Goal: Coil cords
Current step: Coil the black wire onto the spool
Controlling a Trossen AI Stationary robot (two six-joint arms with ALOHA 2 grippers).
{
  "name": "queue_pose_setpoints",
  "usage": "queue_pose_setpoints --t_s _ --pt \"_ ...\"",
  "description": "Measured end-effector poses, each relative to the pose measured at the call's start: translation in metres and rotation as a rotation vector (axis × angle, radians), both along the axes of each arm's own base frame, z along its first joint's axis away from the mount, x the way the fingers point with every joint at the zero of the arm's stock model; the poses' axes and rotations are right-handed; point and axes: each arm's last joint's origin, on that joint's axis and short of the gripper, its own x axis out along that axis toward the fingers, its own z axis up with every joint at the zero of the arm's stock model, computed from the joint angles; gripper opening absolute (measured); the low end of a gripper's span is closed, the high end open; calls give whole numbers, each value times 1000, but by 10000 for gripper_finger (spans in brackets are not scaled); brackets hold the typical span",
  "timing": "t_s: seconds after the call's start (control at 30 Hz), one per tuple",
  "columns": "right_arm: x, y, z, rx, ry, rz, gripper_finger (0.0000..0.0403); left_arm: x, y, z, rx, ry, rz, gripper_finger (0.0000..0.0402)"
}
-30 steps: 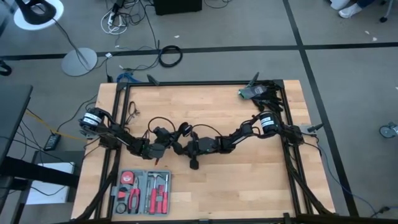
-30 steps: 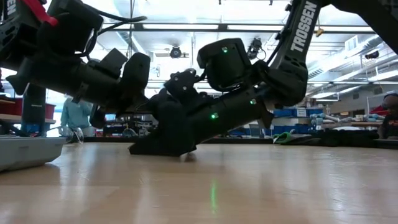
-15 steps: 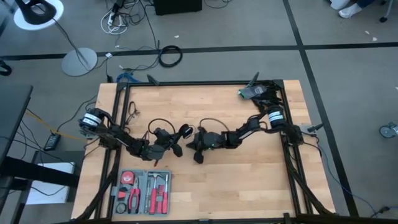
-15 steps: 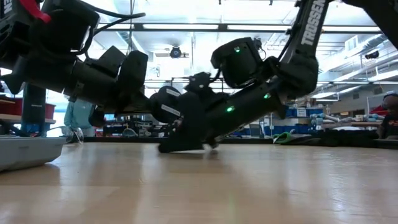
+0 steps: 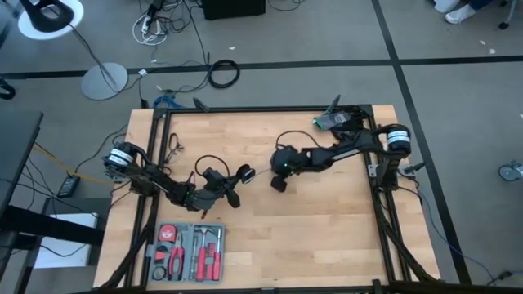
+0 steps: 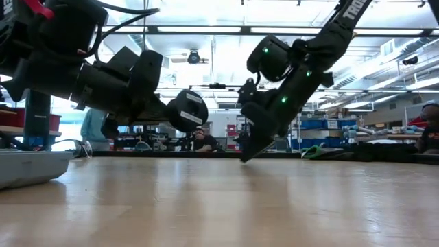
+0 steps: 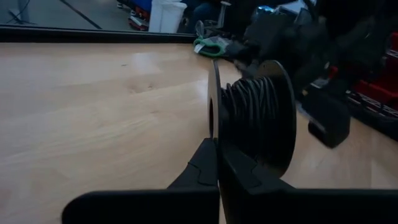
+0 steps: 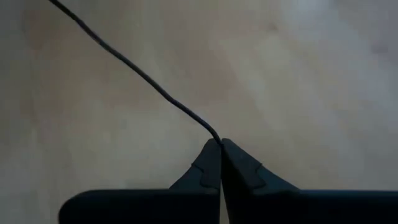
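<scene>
a: where is the cord (image 8: 149, 79) sitting?

b: most of it is sitting wound on a small round spool (image 7: 258, 118). my left gripper (image 7: 217, 163) is pinching the rim of that spool, fingers pressed tight, near the middle of the wooden table (image 5: 327, 237). the spool is hanging just above the wood.

a: and your other one?

b: my right gripper (image 8: 220, 163) is pinching the thin black cord right at its tips. a bit of cord is running away from it over the table. that gripper is sitting well apart from the spool, tilting down at the wood.

a: anything else?

b: a tool tray (image 5: 189, 251) is lying by the near edge.
</scene>
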Motion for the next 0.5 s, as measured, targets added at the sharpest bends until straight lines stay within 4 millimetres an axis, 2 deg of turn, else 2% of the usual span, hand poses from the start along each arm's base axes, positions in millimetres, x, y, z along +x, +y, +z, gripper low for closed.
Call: queue_pose_setpoints --t_s 0.2,0.5 --pt "-8 -5 16 -32 23 -20 0 0 0 -1 5 9 -1 0" --pt "6 -5 32 -17 -149 -23 0 -4 0 -11 13 126 -44 0"
